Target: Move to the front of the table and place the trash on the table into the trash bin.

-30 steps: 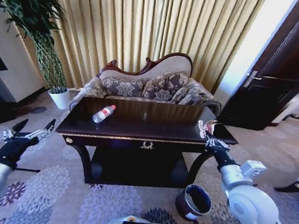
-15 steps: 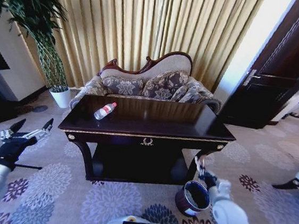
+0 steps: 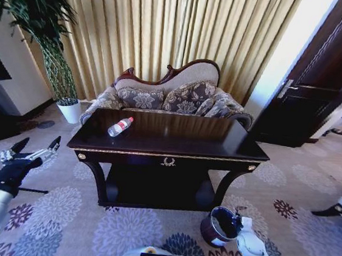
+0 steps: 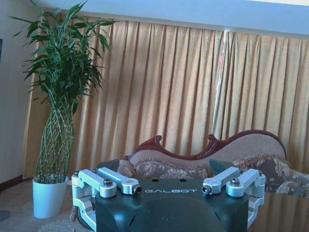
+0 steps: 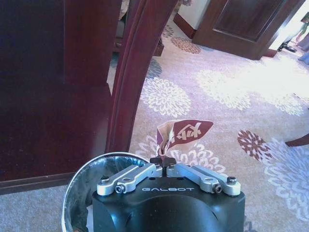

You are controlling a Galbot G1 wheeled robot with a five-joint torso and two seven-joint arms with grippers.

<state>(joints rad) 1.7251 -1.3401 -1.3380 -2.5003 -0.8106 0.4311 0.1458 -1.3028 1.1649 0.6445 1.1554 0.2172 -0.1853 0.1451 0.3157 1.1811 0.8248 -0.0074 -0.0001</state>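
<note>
The left gripper [image 3: 29, 151] hung out at the robot's left side, high over the carpet [image 3: 64, 214], with its two fingers spread wide and nothing between them. It looked like it was just waiting, kept out of the way so the other arm had room. Off ahead of it and to its right stood the table [image 3: 168, 155], and on the near-left part of the top lay the bottle [image 3: 119, 127], on its side, well apart from that open gripper. That piece of trash had not been picked up yet, so I think the job was only partly done. Farther right, down on the floor by the table's front right leg, sat the trash bin [image 3: 220, 225]. The right gripper [image 5: 164, 163] was right at the bin's rim, just a little to the right of the opening. Its fingers were pinched tight on the wrapper [image 5: 182, 132], which stuck up from the tips like a little flag. The wrapper was held low and close to the bin, most likely so it would fall inside and not onto the carpet when let go.
</note>
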